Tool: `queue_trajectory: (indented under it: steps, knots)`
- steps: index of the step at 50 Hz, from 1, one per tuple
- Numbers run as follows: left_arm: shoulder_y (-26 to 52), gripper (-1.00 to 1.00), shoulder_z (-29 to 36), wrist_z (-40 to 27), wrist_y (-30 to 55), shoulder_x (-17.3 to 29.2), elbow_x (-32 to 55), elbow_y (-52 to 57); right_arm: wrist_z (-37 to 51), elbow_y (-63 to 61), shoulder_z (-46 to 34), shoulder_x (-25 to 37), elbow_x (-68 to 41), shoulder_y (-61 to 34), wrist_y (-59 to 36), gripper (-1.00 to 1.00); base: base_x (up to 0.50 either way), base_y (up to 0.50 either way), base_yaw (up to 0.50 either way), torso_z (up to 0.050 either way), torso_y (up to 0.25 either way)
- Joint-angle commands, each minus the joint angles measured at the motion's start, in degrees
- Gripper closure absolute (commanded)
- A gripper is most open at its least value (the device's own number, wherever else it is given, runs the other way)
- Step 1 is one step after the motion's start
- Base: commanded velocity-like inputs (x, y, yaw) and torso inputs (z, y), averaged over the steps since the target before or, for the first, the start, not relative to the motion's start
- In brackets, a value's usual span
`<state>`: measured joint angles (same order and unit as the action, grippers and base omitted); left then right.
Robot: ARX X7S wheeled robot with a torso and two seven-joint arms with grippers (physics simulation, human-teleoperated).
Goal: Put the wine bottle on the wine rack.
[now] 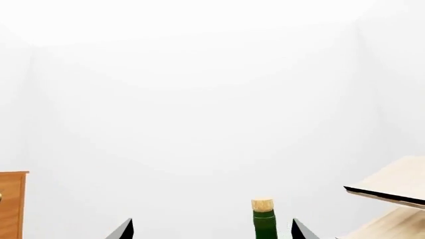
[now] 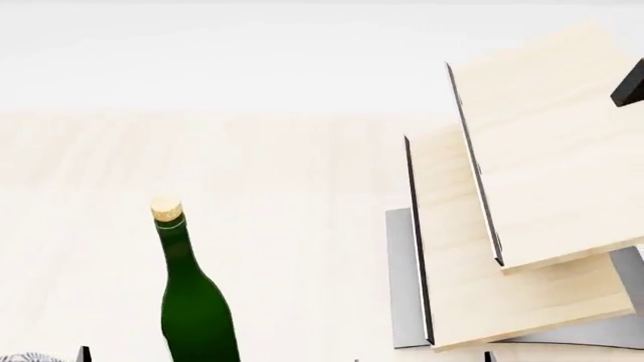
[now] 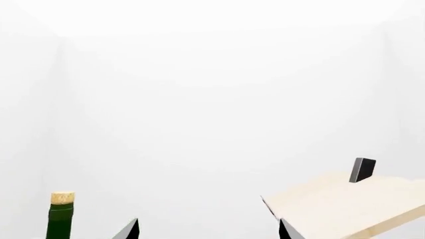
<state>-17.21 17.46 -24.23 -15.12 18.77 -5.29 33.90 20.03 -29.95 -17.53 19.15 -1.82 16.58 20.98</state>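
Note:
The wine bottle [image 2: 196, 302] stands upright on the pale wooden table, dark green with a tan cork. To its right is the wine rack [image 2: 523, 188], two slanted light-wood boards with a black peg [image 2: 629, 83] on a grey base [image 2: 400, 279]. My left gripper [image 1: 212, 230] is open. The bottle's neck [image 1: 264, 221] shows between its fingertips, nearer one of them and touching neither. My right gripper [image 3: 208, 230] is open and holds nothing. The bottle [image 3: 61, 216] lies off to one side of it and the rack's board [image 3: 352, 204] with its peg [image 3: 362, 170] to the other.
A reddish-brown cabinet [image 1: 12, 204] shows at the edge of the left wrist view. The pale table surface [image 2: 292, 196] stretches between the bottle and the rack and back to a white wall.

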Motion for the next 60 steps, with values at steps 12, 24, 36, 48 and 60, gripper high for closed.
queue_trajectory:
  steps: [12,24,36,48,60]
  knots:
    - [0.2,-1.0,0.3,-0.5,0.0,0.4,0.2,-0.3,0.4,0.2,-0.5,0.4,0.0,-0.2,0.1,-1.0,0.0,-0.08,0.0,0.0,0.0]
    - [0.2,-1.0,0.8,-0.7,-0.1,0.6,-0.1,-0.3,0.6,0.3,-0.7,0.6,-0.1,-0.2,0.1,-1.0,0.0,-0.08,0.0,0.0,0.0]
    - [0.4,-1.0,0.9,-0.9,0.0,0.8,0.1,-0.3,0.9,0.5,-0.8,0.7,-0.1,-0.5,0.1,-1.0,0.0,-0.08,0.0,0.0,0.0]
    - [0.5,-1.0,1.0,-1.2,0.0,1.0,0.2,-0.4,1.1,0.7,-1.0,0.9,0.0,-0.6,0.1,-1.0,0.0,-0.08,0.0,0.0,0.0]
    - [0.7,-1.0,1.3,-1.5,0.2,1.2,0.1,-0.5,1.3,0.7,-1.3,1.0,0.0,-0.7,0.0,-1.0,0.0,-0.08,0.0,0.0,0.0]
